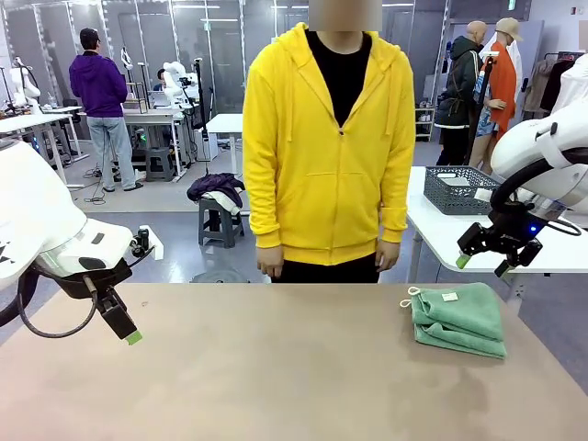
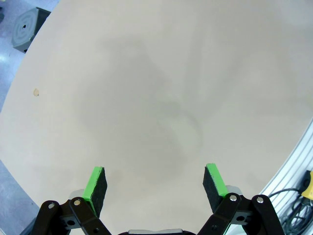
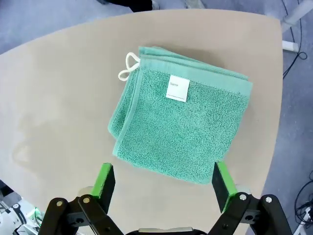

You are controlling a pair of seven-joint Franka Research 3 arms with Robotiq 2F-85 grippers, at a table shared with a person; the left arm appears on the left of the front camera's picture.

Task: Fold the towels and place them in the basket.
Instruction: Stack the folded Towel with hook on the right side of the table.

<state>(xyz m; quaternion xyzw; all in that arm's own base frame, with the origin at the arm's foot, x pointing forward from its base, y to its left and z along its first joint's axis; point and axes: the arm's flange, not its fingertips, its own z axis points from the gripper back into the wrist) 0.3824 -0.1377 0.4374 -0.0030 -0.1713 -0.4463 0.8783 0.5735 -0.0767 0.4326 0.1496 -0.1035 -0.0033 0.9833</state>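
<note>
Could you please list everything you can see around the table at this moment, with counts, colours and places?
towels: a folded mint-green stack with a white tag and white cord loop, on the table's right side; the count of towels in it cannot be told
table: one, beige, between the robot and the person
basket: one, dark grey mesh, on a white side table behind and to the right
person: one, in a yellow hoodie, standing at the far side, hands down
left gripper: open, empty, over bare table on the left
right gripper: open, empty, above the towels' near edge
</note>
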